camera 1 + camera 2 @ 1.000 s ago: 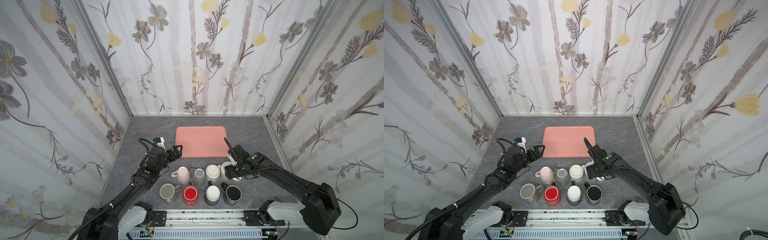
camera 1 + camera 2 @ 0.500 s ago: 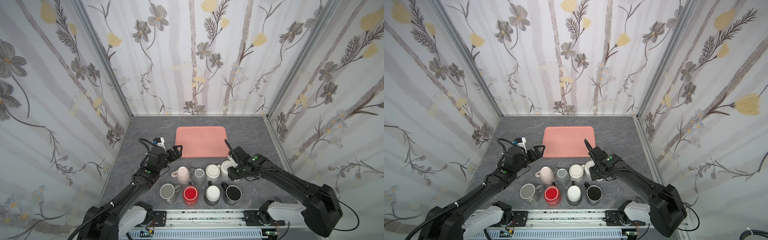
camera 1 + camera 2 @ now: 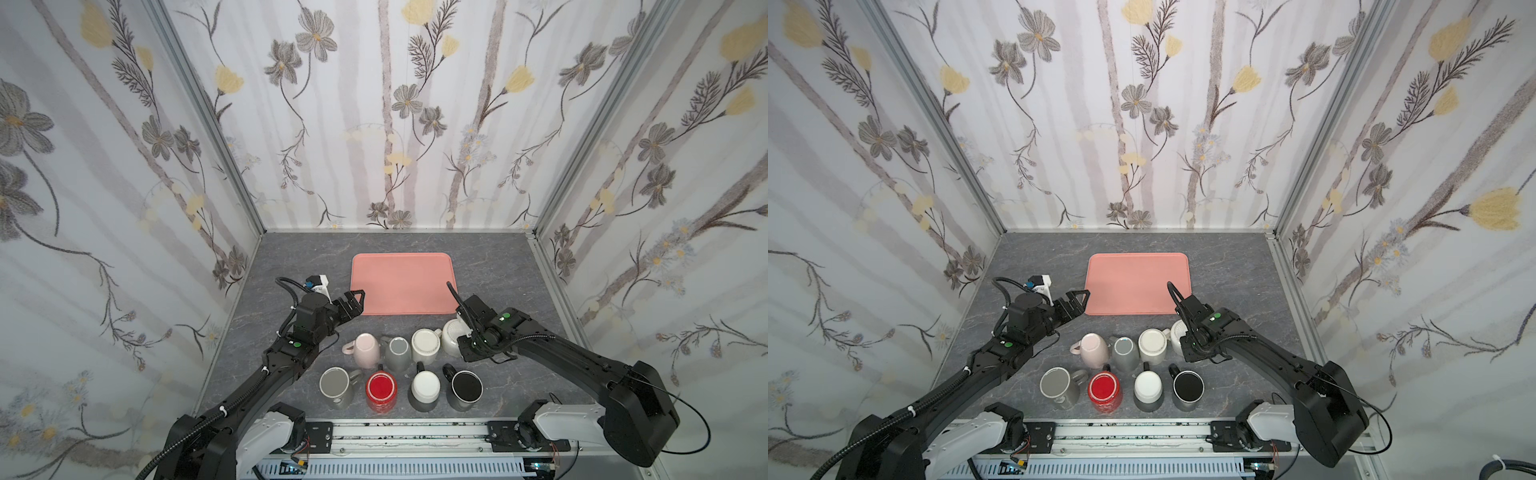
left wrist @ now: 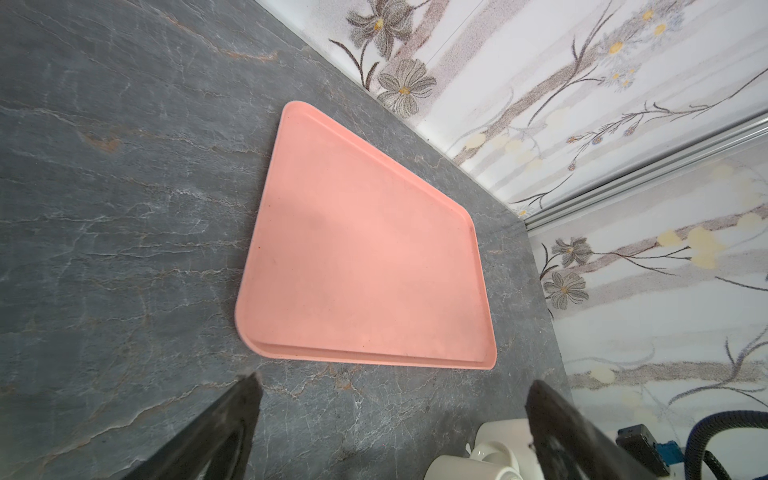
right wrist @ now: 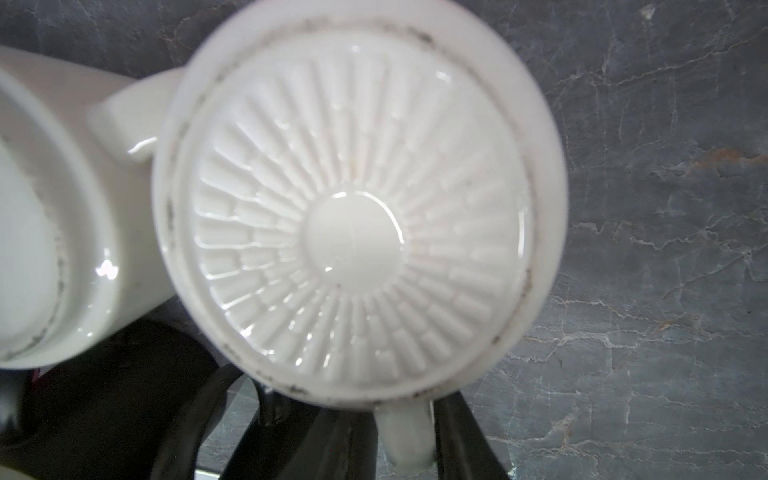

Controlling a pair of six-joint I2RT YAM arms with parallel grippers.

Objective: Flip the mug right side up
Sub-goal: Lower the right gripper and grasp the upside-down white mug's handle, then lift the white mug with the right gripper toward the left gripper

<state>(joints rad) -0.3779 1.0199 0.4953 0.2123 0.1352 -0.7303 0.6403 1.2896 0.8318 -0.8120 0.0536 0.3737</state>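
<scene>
While the white mug point(image 5: 353, 232) sits mouth-down on the bench point(image 3: 498, 270), at the right end of the rear row of mugs in the lower middle of both top views, the right fingers point(image 5: 461, 440) flank its handle closely. Whether they press on it cannot be told. By contrast the left fingers point(image 4: 224, 432) are spread wide, holding nothing, poised over bare bench near the lower left corner of the pink tray point(image 3: 401, 284).

Hazards. A hold on the handle alone sits off the mug's centre. Glazed ware may pivot or slip between the fingers once lifted, and drop. The cream mug point(image 3: 424, 345) stands just beside, its handle pointing toward the white mug. Any swing in turning could knock it, or the black mug point(image 3: 466, 385) in front.

Not verifiable. The right arm covers much of the white mug in both top views. Its rim and the finger contact faces are hidden. The handle's loop is cut by the lower edge of the right wrist view, which is also blurred.
</scene>
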